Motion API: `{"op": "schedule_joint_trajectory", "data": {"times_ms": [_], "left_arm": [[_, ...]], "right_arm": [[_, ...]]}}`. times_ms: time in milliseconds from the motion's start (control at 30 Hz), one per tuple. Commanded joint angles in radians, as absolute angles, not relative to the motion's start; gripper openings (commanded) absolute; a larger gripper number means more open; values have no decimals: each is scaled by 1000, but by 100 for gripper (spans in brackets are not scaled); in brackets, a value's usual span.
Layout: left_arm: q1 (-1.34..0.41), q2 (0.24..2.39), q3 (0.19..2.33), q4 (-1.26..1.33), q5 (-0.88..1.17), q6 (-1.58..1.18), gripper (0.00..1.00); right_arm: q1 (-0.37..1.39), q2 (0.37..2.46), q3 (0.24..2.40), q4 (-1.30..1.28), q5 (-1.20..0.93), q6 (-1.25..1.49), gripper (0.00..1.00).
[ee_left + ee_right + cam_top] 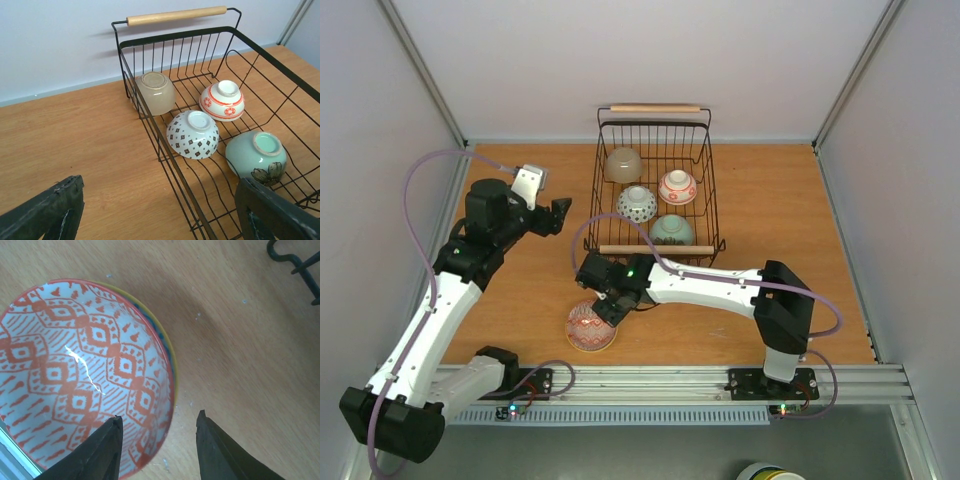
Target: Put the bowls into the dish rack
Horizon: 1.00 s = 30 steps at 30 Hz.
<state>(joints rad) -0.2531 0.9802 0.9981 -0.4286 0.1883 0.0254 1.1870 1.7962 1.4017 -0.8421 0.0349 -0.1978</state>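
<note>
The black wire dish rack point(708, 170) stands at the back middle and holds several upside-down bowls: beige point(624, 163), red-and-white point(677, 186), dotted white point(637, 204) and pale green point(671, 230). A bowl with a red pattern inside point(590, 328) sits upright on the table, nested in a yellow-rimmed bowl point(173, 365). My right gripper point(157, 422) is open and straddles the red bowl's point(75, 375) right rim, one finger over the inside, one outside. My left gripper point(160, 215) is open and empty, left of the rack point(175, 36), with the bowls point(193, 134) ahead.
The rack's near wooden handle point(628, 249) lies just behind my right wrist point(620, 275). The far handle point(655, 108) is by the back wall. A metal rail point(660, 378) runs along the table's near edge. Side walls close in left and right.
</note>
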Motion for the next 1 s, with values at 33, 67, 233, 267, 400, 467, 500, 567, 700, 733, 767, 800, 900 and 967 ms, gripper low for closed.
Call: {"op": "schedule_joint_trajectory", "data": {"times_ms": [33, 67, 233, 267, 400, 467, 500, 567, 700, 733, 767, 800, 900, 967], "left_arm": [[-247, 952, 1003, -362, 131, 14, 82], [-246, 950, 1005, -362, 122, 14, 83], [-244, 949, 1003, -362, 127, 14, 83], [-243, 949, 1003, -362, 132, 14, 83], [-242, 952, 1002, -360, 150, 14, 83], [-242, 953, 1001, -360, 158, 14, 83], [-241, 954, 999, -359, 164, 14, 84], [-242, 954, 1000, -360, 172, 14, 84], [-241, 953, 1000, -361, 179, 14, 85], [-241, 953, 1000, -362, 184, 14, 85], [-241, 953, 1000, -363, 190, 14, 85], [-240, 952, 1000, -362, 195, 14, 85], [-241, 951, 1000, -362, 202, 14, 86], [-241, 951, 1000, -363, 213, 14, 86]], "right_arm": [[1206, 1840, 1437, -840, 50, -189, 40], [1206, 1846, 1439, -842, 55, -189, 39], [1206, 1864, 1438, -842, 57, -190, 30], [1206, 1865, 1438, -842, 58, -190, 27], [1207, 1857, 1439, -849, 67, -189, 15], [1207, 1849, 1440, -855, 76, -187, 11], [1208, 1844, 1440, -857, 79, -188, 9], [1210, 1832, 1439, -861, 83, -191, 2], [1215, 1794, 1432, -867, 90, -201, 1], [1216, 1780, 1431, -867, 88, -204, 1], [1217, 1765, 1430, -866, 88, -205, 1], [1217, 1748, 1430, -865, 89, -208, 1], [1216, 1696, 1430, -862, 89, -218, 1], [1216, 1664, 1432, -860, 91, -228, 1]]}}
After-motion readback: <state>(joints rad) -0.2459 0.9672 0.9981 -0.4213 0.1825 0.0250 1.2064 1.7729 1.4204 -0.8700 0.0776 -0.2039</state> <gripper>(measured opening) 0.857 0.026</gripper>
